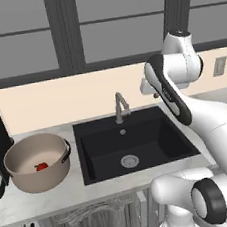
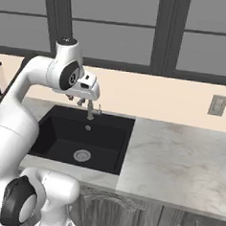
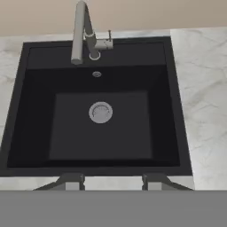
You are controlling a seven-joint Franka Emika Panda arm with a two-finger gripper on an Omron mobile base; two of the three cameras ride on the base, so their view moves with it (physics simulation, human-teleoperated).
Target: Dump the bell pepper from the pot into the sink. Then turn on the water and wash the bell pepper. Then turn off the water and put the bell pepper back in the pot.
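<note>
Stage: nothing of the task looks done yet; judging from the layout, the step in hand is reaching for the pot so it can be tipped over the sink.
Bell pepper (image 1: 41, 166): small and red, lying on the pale floor of the pot, slightly toward its near side.
Pot (image 1: 38, 162): beige, upright on the worktop (image 2: 178, 158), just beside the left rim of the sink; one dark curved handle (image 1: 67, 151) faces the basin.
Sink (image 1: 140, 147): matte black, dry, with a round silver drain (image 3: 100, 111) in the middle; no stream runs.
Faucet (image 3: 82, 31): slim grey metal, at the back edge, spout angled out over the basin.
End effector (image 3: 113, 181): hangs high over the sink looking down into it, well apart from the pot; its two dark fingertips (image 3: 71, 181) stand apart with nothing between them.
Approach, as advice: swing left and come down on the sink-side handle or rim, since that gives the shortest tilt path.
Grip: seat the fingers fully before lifting; the pot is broad and could twist.
Pour: tilt slowly toward the basin, keeping clear of the faucet, so the pepper rolls in and not onto the worktop.
</note>
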